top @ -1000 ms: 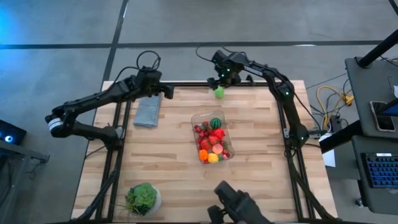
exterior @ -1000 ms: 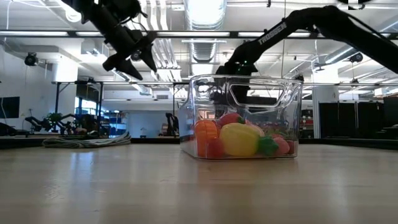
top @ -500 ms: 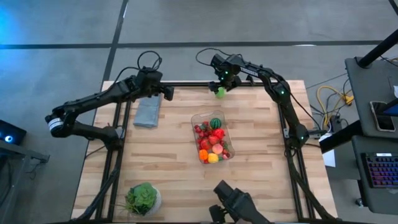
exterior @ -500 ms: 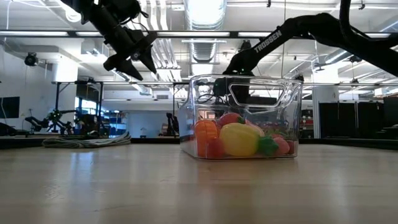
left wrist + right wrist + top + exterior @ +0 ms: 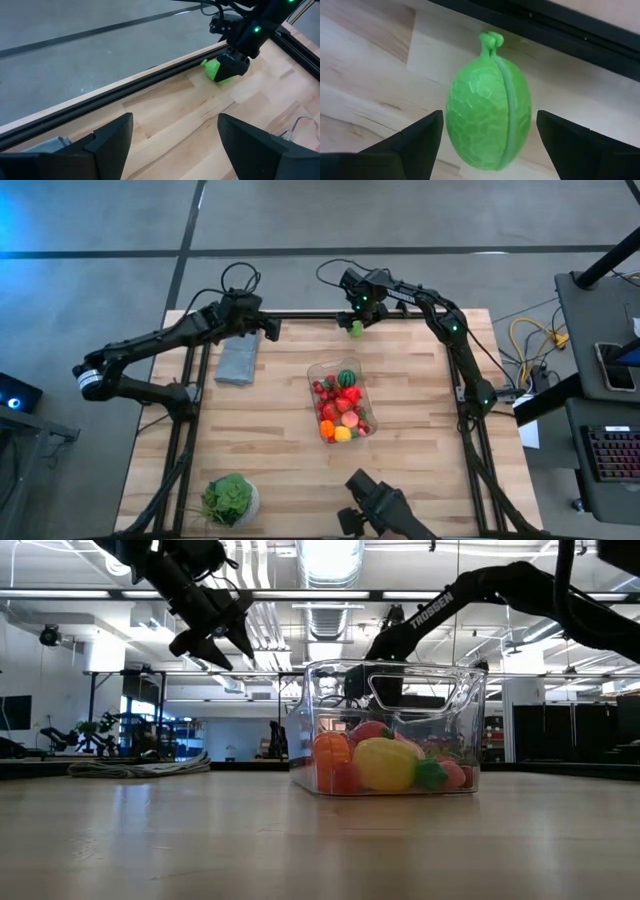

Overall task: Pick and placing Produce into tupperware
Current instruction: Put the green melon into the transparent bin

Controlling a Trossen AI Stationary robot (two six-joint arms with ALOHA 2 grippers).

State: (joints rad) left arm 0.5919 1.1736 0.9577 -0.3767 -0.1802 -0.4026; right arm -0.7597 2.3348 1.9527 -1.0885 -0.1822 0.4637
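We see our right hand (image 5: 354, 320), fingers apart, straddling the green fruit (image 5: 489, 120) on the table (image 5: 280, 430), our left hand (image 5: 215, 635) spread open aloft.

Dark jointed arms, black cables, green LEDs

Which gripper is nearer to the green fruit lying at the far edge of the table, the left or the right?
Right. The right gripper is right above the green fruit, open fingers either side. The left gripper hangs open well off to the side, above the grey cloth.
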